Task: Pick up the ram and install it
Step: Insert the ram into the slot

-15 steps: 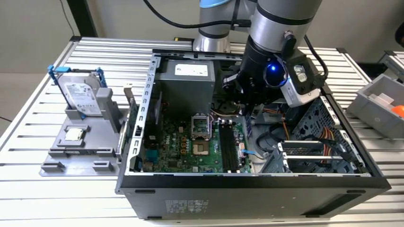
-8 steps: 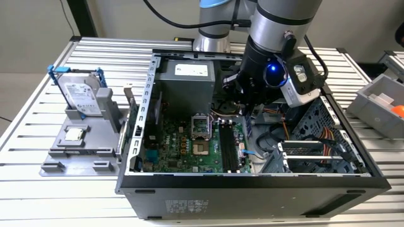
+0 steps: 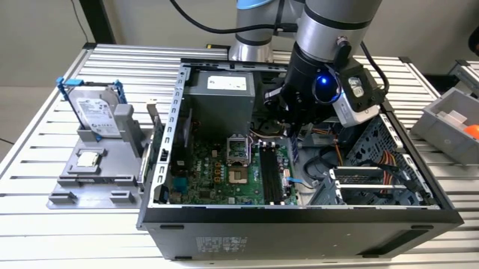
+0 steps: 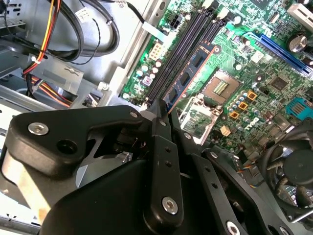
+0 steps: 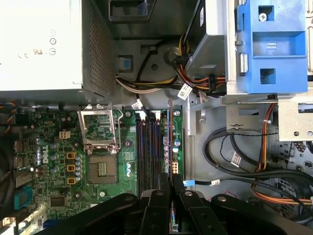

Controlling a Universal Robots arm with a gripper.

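The ram (image 4: 193, 73) is a thin blue-green stick with black chips. My gripper (image 4: 168, 115) is shut on one end of it, and the rest reaches out over the motherboard. In the first wrist view the ram (image 5: 170, 142) shows edge-on as a thin line running out from the gripper (image 5: 170, 183), along the cable-side edge of the long black memory slots (image 5: 146, 147). I cannot tell whether it touches a slot. In the exterior view the gripper (image 3: 288, 126) hangs inside the open computer case (image 3: 299, 224), above the far end of the slots (image 3: 271, 174).
The open CPU socket (image 5: 101, 169) lies beside the slots. The grey power supply (image 3: 221, 95) stands at the back of the case. Cables (image 5: 234, 156) and a blue drive bracket (image 5: 271, 44) fill the other side. A hard drive (image 3: 97, 115) stands on a grey holder outside the case.
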